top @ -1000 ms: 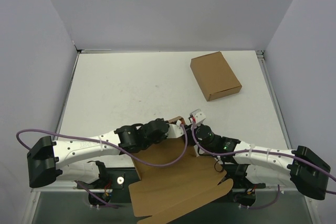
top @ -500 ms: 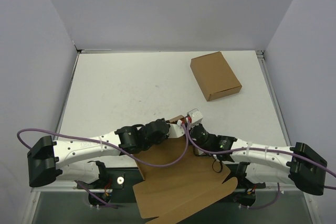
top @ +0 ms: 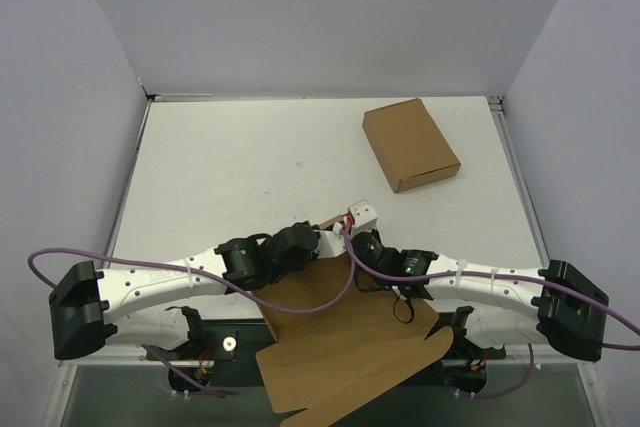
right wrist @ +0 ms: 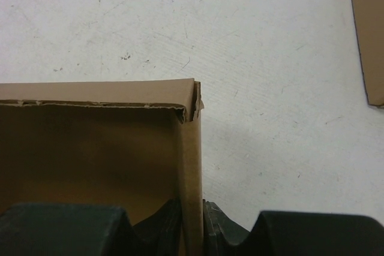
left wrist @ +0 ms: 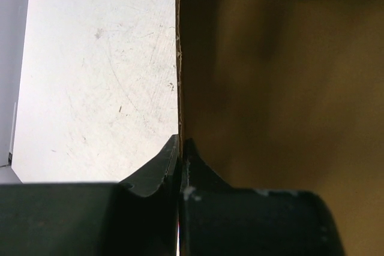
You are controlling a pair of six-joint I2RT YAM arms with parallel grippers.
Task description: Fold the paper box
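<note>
Right end effector [right wrist: 192, 211] is now clamped on an upright side flap of the paper box [top: 345, 342]. Wrist view shows a finger pressed on each face of the flap, no gap. A second ago it stood wider. Since then it has closed in, tight up beside the left end effector [left wrist: 180, 148]. That one's grip is unchanged: pinched together on a raised panel edge.

Both grips meet at the box's 12 o'clock corner, a little toward 6 of worktop [top: 230, 167] centre. Rest of the sheet lies flat toward 6 o'clock, over the arm bases and past the near edge. It has shifted slightly toward 3 o'clock. Closed carton [top: 410, 144] sits at 1 o'clock, well apart, not involved.

My read: two adjoining walls are stood up and held at one corner, so the first corner is being formed. Most panels are still flat, so it's early in the fold. Next move probably needs the crease set or a tab tucked without tearing the ragged edge. The overhang could drag the sheet.
</note>
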